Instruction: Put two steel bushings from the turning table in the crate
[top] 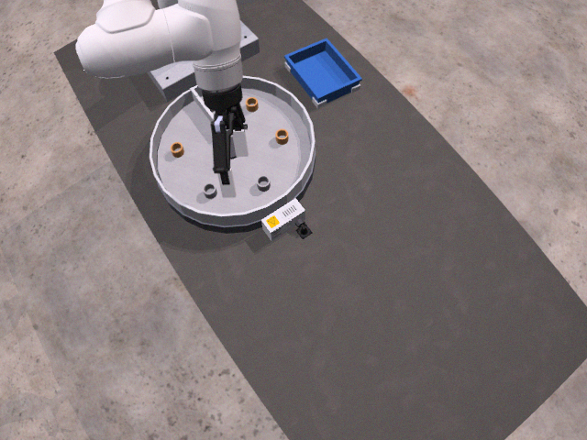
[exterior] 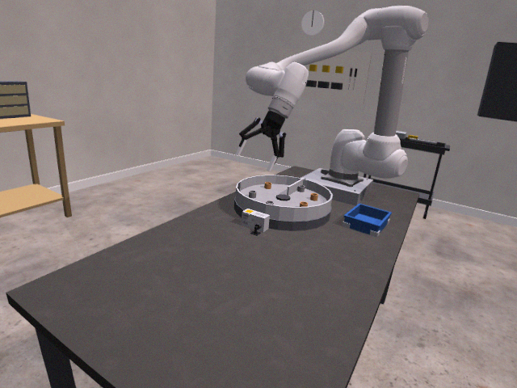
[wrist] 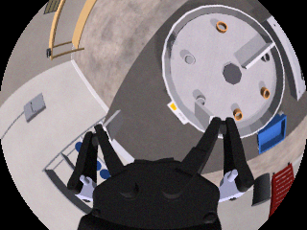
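While the gripper [exterior: 258, 153] hangs wide open and holding nothing above the turning table [top: 310, 163], a low divider [exterior: 296, 182], possibly fixed, crosses the tray beside the crate [top: 348, 71].

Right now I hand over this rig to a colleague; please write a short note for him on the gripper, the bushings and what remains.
Gripper: open, holding nothing, hanging above the turning table.
Steel bushings: three grey ones sit on the turning table, two near its front edge by the white control box and one at the back by the divider.
Other bushings: three orange ones, also on the turning table; leave them.
Crate: blue, beside the turning table, nothing in it.
Done: nothing placed yet.
Left: move two steel bushings into the crate, then release.
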You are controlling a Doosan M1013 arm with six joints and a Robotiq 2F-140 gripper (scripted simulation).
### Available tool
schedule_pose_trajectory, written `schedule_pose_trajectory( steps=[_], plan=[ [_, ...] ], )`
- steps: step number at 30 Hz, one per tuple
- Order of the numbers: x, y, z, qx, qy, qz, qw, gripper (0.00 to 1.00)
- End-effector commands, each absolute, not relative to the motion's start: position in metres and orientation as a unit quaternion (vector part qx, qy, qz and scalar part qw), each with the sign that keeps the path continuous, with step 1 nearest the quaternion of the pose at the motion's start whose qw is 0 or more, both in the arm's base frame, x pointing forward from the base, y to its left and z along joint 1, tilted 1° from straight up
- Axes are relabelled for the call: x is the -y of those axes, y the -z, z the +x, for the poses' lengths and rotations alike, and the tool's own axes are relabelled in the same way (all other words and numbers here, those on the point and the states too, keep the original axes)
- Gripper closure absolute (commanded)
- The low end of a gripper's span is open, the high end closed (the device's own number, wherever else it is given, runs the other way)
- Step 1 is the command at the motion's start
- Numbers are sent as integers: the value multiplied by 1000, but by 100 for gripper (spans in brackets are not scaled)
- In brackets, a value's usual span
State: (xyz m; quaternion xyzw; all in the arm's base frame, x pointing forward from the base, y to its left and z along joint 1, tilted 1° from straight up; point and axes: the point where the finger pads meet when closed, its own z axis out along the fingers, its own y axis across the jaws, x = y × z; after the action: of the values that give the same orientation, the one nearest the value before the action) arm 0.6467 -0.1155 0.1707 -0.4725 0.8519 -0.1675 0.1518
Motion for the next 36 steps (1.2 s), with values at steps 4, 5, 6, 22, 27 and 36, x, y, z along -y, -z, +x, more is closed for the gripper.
schedule_pose_trajectory(
  steps=[4, 5, 6, 22, 27, 36],
  plan=[
    [104, -168, 577, -868, 131, -465, 115, 0],
    [104, -168, 577, -868, 131, -465, 115, 0],
    [97, -166, 541, -875, 111, -461, 97, 0],
    [52, -159, 365, -897, 10, -442, 8, 0],
    [45, -158, 343, -898, -3, -439, -3, 0],
    [45, -158, 343, -898, -3, -439, -3, 0]
  ],
)
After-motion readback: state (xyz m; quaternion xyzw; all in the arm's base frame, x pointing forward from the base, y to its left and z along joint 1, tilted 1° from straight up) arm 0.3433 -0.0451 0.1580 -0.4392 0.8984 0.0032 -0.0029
